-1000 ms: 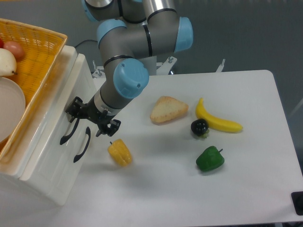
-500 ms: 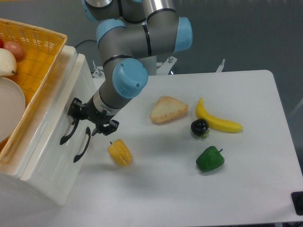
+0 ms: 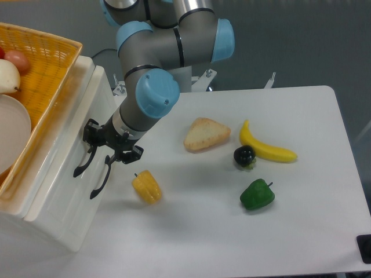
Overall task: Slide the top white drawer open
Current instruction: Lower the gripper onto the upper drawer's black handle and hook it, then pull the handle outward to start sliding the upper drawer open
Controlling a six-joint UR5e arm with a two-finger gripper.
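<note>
Camera view: gripper (image 3: 103, 149) against top white drawer (image 3: 66, 139), fingers apart, straddling its black handle (image 3: 84, 164).

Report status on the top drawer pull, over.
Hand at the top white drawer, fingers by its black handle; grip unconfirmed. Drawer looks shut. Yellow bell pepper on table below hand, clear of the drawer front.

Tool (image 3: 109, 148) at the top white drawer (image 3: 69, 139) handle.
</note>
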